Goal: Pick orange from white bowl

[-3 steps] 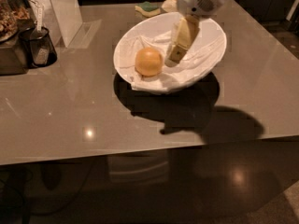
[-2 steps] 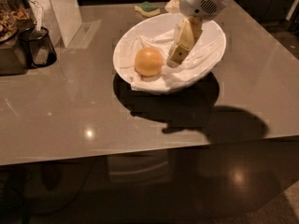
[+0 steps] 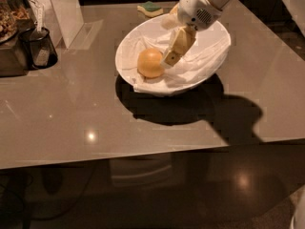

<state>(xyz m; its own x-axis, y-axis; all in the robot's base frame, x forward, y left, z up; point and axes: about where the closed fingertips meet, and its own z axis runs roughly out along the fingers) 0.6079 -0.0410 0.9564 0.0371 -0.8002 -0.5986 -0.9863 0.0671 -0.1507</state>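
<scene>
In the camera view much is being cut off: the arm (image 3: 209, 4) is entering from the upper right edge and only its pale last section is showing, with the rest lying outside the frame. It is covering the far rim of the white bowl (image 3: 122, 46) and part of the white cloth (image 3: 202, 56) lining it. The gripper (image 3: 170, 60) is reaching down inside the bowl, its cream tip sitting just right of the orange (image 3: 150, 62), very near it; whether they are touching is hard to make out, and whether the gripper is open or closed cannot be told from this angle. The orange is lying in the left half of the bowl on the cloth, round, smooth, orange-yellow and slightly glossy, much smaller than the bowl, with its right edge partly meeting the gripper tip in the frame. The bowl is sitting at upper centre on a grey glossy table (image 3: 71, 123) and throwing a dark shadow toward the lower right. A yellow-and-green sponge (image 3: 150, 7) is lying behind the bowl near the top edge. At the upper left a dark cup (image 3: 40, 46) and a white upright panel (image 3: 59, 8) are standing, the panel being cropped by the top edge, and things at the far left edge are too cut off to name.
</scene>
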